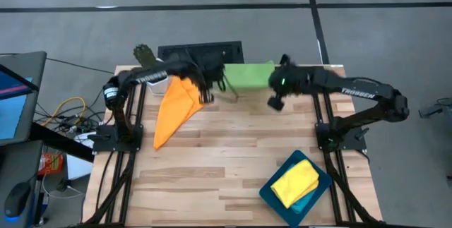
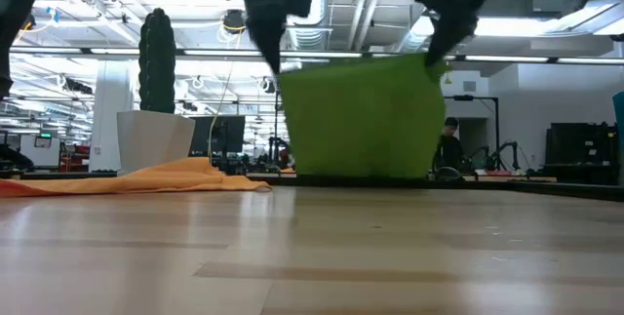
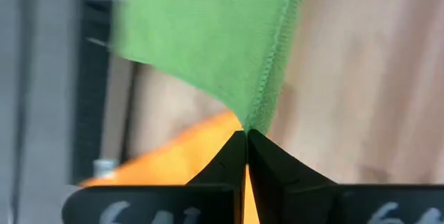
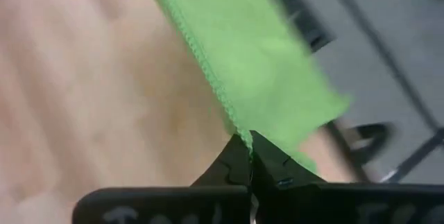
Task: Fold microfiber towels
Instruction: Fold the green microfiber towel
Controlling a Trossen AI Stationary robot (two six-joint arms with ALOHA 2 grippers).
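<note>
Above the table, both tools pinch the green towel (image 2: 361, 115), hanging flat in low view.

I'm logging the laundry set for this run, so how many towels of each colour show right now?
Green towel, held up by the left gripper and right gripper: 1
Orange towel, on the table: 1
Yellow towel, on the teal tray: 1
Light blue towel, partly under the yellow one: 1
Total: 4

Robotics lab: exposed ceiling ducts (image 2: 370, 3), workstations (image 2: 575, 149).
</note>
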